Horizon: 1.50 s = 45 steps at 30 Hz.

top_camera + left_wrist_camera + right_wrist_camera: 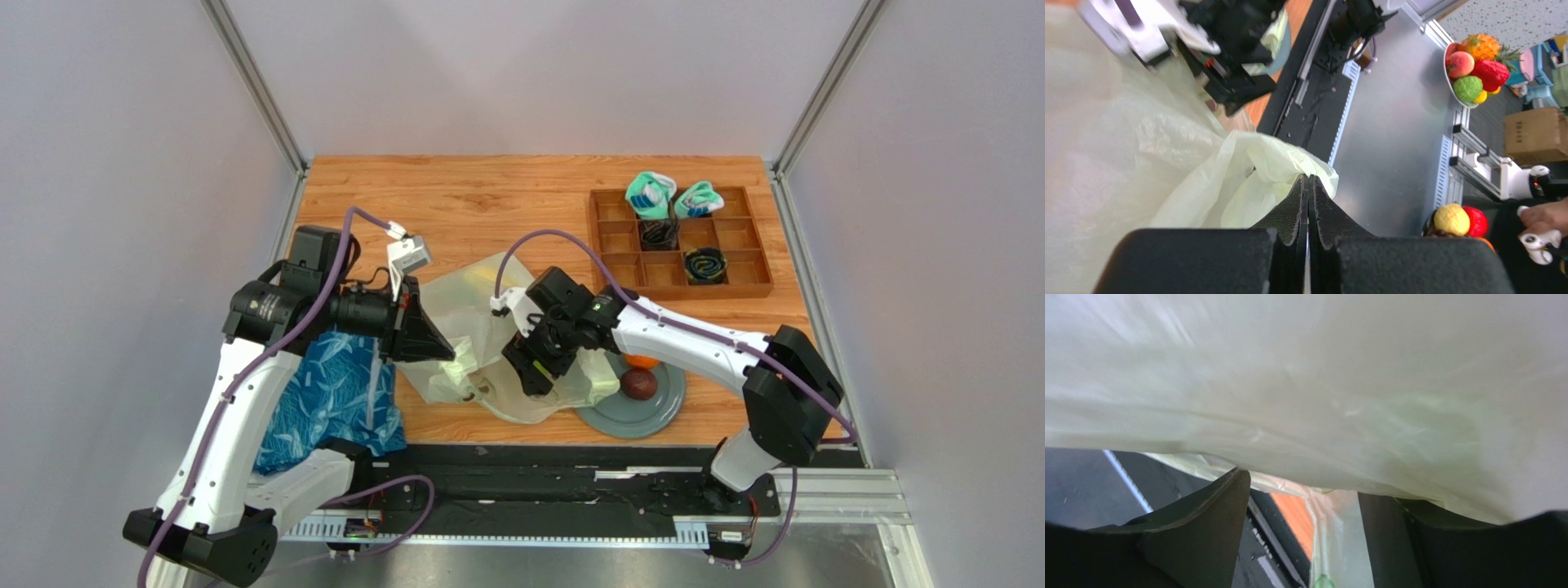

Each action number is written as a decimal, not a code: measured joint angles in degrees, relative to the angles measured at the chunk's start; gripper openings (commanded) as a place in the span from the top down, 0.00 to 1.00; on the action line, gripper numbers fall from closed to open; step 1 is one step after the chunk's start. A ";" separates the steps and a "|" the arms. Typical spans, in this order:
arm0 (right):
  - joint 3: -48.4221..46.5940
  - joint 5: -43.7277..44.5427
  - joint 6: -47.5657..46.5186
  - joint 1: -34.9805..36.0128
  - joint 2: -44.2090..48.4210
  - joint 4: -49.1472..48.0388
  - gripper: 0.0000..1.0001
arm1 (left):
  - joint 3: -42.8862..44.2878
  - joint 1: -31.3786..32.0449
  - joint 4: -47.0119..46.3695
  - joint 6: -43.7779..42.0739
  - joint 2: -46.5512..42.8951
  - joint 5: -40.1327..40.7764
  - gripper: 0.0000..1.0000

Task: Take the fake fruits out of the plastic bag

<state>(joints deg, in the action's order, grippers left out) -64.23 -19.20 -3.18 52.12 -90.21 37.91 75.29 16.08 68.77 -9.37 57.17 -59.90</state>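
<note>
The pale yellow-green plastic bag [485,321] lies crumpled at the table's middle front. My left gripper [449,347] is shut on the bag's left edge, and bunched film [1281,165] shows at the closed fingertips. My right gripper [536,371] is at the bag's right side, jaws apart, with the film [1339,410] draped over the fingertips [1220,493]. A dark brown-purple fruit [638,384] and an orange fruit [640,361] rest on a grey plate [669,410] just right of the bag. The bag's film hides what is inside it.
A blue leaf-patterned bag [329,398] lies at the front left beside the left arm. A wooden compartment tray [736,235] at the back right holds rolled socks [650,192]. Off the table, the left wrist view shows a bowl of other fruits [1471,67].
</note>
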 measured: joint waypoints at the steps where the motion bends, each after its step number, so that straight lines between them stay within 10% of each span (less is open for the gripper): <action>1: -1.01 1.01 0.04 -0.15 -0.33 0.00 0.26 | -1.33 0.00 0.02 0.02 -0.37 0.02 1.00; 22: -5.92 18.34 -4.46 -0.46 -8.48 -0.24 0.04 | -6.86 -0.04 -3.89 0.17 2.86 0.22 1.00; 32: -5.60 13.88 -9.11 -0.46 -7.98 3.78 0.45 | -6.86 -0.04 -5.77 0.28 2.84 0.24 1.00; 45: -22.34 -9.18 -15.28 -8.22 -3.21 8.39 0.41 | -6.10 -0.04 -10.51 3.78 7.61 5.70 1.00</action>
<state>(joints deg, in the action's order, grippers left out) -86.56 -28.38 -18.46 43.90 -93.43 46.30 69.19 16.03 58.26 -5.58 64.77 -54.19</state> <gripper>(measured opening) 0.657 0.007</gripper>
